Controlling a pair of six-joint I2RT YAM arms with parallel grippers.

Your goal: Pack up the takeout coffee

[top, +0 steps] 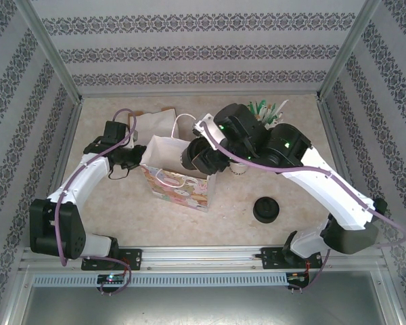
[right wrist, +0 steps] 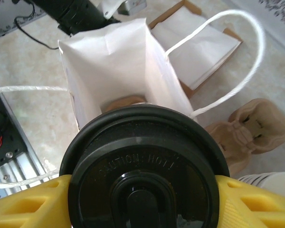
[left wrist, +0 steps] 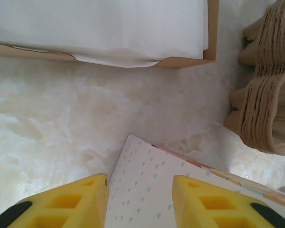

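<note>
The takeout coffee (top: pixel 197 156), a dark cup under a round black lid (right wrist: pixel 145 161), hangs over the right side of the open white paper bag (top: pixel 174 175). My right gripper (right wrist: pixel 145 202) is shut on it, a yellow finger on each side of the lid. In the right wrist view the bag's mouth (right wrist: pixel 109 61) gapes just beyond the lid, with something brown (right wrist: pixel 126 101) lying at its bottom. My left gripper (top: pixel 128 160) stands open at the bag's left end. In the left wrist view its fingers (left wrist: pixel 140 192) straddle the bag's dotted side panel (left wrist: pixel 152 164) without closing on it.
A cardboard box of white napkins (top: pixel 155 123) lies behind the bag. Brown pulp carriers (left wrist: pixel 268 95) are stacked beside it. A black stack of lids (top: pixel 266 209) sits front right, lidless cups (right wrist: pixel 275 183) under the right arm, and green-tipped sticks (top: pixel 267 112) at the back. White cord handles (right wrist: pixel 237 71) loop out from the bag.
</note>
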